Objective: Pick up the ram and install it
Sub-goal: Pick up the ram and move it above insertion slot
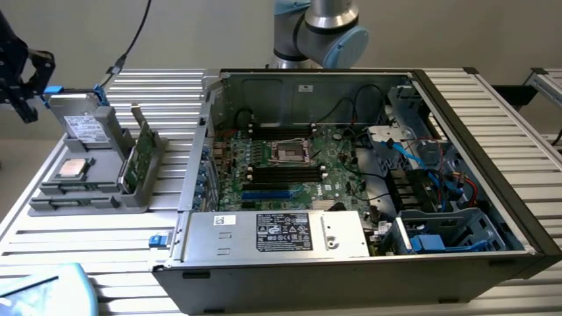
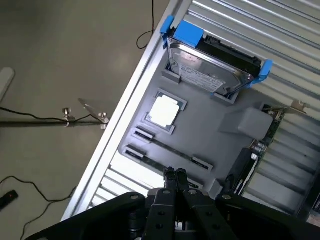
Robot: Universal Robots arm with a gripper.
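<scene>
Two ram sticks stand on edge in the slots of a grey parts holder. One ram stick lies beside the processor chip, and the other ram stick runs under my fingertips. In the exterior view the ram sits at the holder's front end. My gripper hangs above the holder with its fingers shut together and nothing between them. In the exterior view my gripper is at the far left edge, raised above the table.
The holder also carries a hard drive in blue brackets, a square processor chip and an upright green card. The open computer case stands to the exterior view's right of the holder, its motherboard memory slots exposed. Cables lie on the floor.
</scene>
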